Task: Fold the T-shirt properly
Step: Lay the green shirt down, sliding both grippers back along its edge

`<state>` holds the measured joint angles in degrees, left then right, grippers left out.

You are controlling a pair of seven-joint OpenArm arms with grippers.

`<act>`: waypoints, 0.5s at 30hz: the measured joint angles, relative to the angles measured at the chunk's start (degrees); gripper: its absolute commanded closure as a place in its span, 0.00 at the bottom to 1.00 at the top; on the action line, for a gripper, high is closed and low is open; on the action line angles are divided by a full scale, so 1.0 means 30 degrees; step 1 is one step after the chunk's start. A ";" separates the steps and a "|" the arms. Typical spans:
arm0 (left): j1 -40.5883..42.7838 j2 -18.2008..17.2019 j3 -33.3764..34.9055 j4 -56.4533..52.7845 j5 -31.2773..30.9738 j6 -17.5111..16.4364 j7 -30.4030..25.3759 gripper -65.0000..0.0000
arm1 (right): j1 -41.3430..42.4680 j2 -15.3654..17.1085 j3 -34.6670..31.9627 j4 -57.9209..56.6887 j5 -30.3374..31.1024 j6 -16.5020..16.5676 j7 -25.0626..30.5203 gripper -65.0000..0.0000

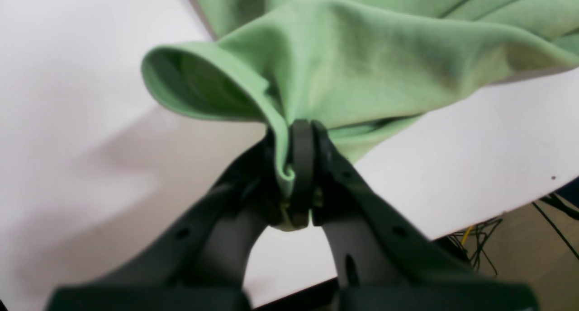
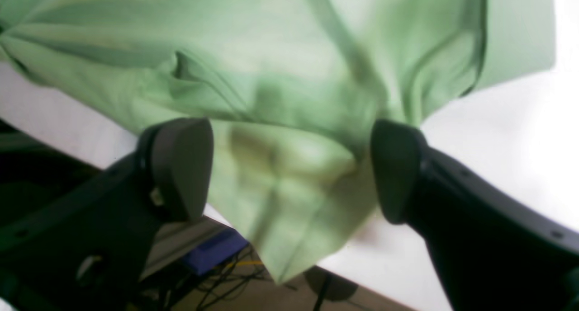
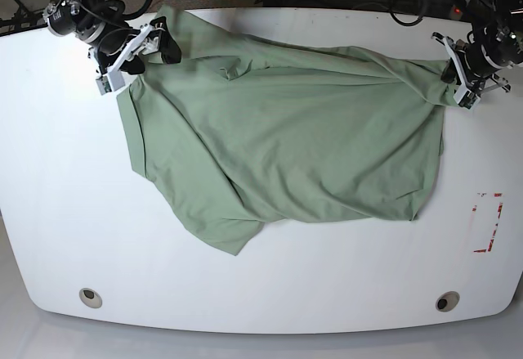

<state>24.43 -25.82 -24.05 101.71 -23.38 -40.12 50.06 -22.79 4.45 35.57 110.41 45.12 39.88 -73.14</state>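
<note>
Cables [image 1: 479,241] hung tangled below the table's [image 3: 261,293] far edge, with a blue box [image 2: 212,252] among them in the right wrist view. Two round holes [image 3: 91,297] sat near the table's front edge and a red rectangle [image 3: 489,222] was marked near its edge on the left arm's side; nothing lay on top of the cloth. The T-shirt [image 3: 286,146] was spread wide across the white top, pale green and rumpled, long creases running across it (one corner trailed toward the front). The left gripper [image 1: 301,166] had its jaws clamped together on a gathered fold of the hem, lifting it into a curled lip. The right gripper [image 2: 289,166] stood with jaws wide apart, straddling a loose flap of the T-shirt at the table's edge.
</note>
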 measured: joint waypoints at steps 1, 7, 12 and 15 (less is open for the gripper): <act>0.0000 0.0007 0.0000 0.0000 -0.0007 0.0000 0.0000 1.00 | -0.0007 0.0000 -0.0109 -0.0066 -0.0160 0.0007 0.0029 0.20; 0.0000 0.0007 0.0000 0.0000 -0.0015 0.0000 0.0000 1.00 | 0.0058 -0.0051 -0.0306 -0.0852 -0.2361 0.0007 0.0022 0.20; 0.0000 0.0015 0.0000 0.0000 -0.0066 0.0000 0.0000 1.00 | 0.0000 -0.0022 -0.0780 -0.1297 -0.2346 -0.0007 0.0080 0.20; -0.0007 0.0015 0.0000 0.0000 -0.0073 0.0000 0.0000 1.00 | -0.0007 -0.0168 -0.1829 -0.1180 -0.1967 0.0007 0.0109 0.30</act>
<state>24.40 -25.78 -24.05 101.71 -23.59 -40.12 50.06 -22.81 3.95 30.09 106.87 39.22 39.90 -72.82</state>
